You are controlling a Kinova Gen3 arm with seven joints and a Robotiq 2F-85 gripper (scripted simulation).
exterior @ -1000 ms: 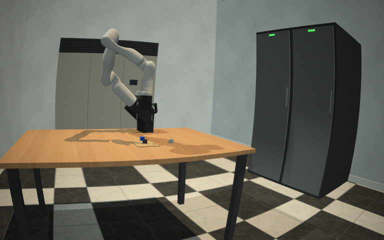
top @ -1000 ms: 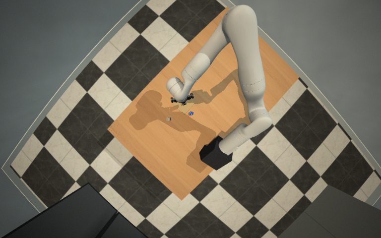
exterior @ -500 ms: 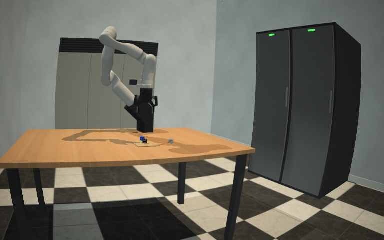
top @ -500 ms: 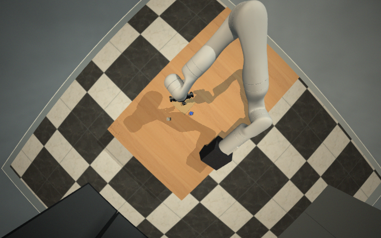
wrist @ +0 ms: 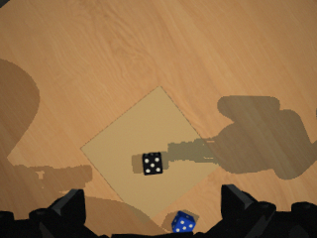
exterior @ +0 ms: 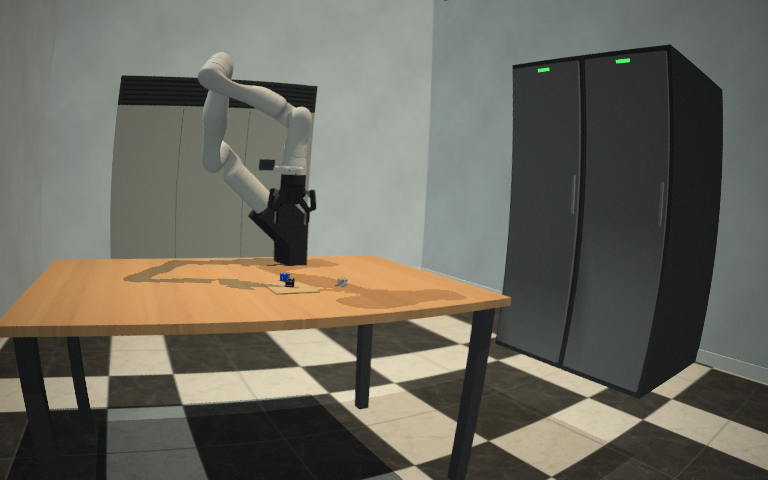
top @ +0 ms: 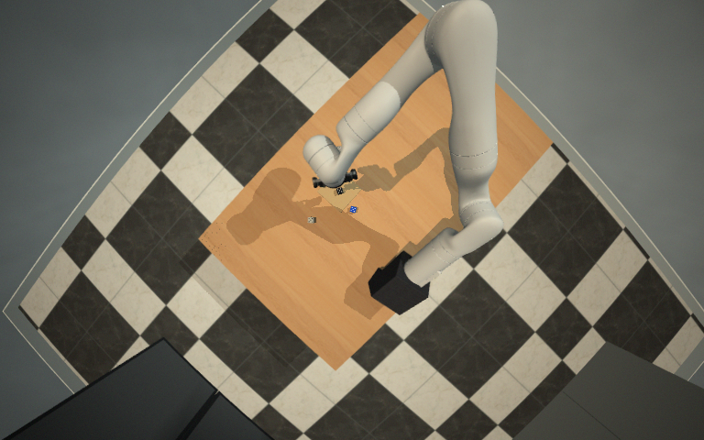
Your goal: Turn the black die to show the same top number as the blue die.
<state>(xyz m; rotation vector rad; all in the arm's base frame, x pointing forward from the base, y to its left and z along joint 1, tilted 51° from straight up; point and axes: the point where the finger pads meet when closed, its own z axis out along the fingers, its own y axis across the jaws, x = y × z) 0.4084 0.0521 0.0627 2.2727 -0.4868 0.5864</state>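
The black die (wrist: 153, 163) lies inside the tan mat, with several white pips on its top face. The blue die (wrist: 182, 222) lies on the bare table just off a corner of the mat, partly hidden by my gripper body, so I cannot read its top for sure. My gripper (wrist: 153, 202) is wide open and empty, well above the mat, with the black die ahead of the fingers. From above, the gripper (top: 335, 179) hangs over the mat's edge, next to the black die (top: 339, 191) and the blue die (top: 353, 209).
A grey die (top: 311, 220) lies on the table apart from the mat, also seen in the side view (exterior: 341, 281). The arm's black base (top: 398, 289) stands at the table's edge. A tall dark cabinet (exterior: 611, 215) stands beside the table.
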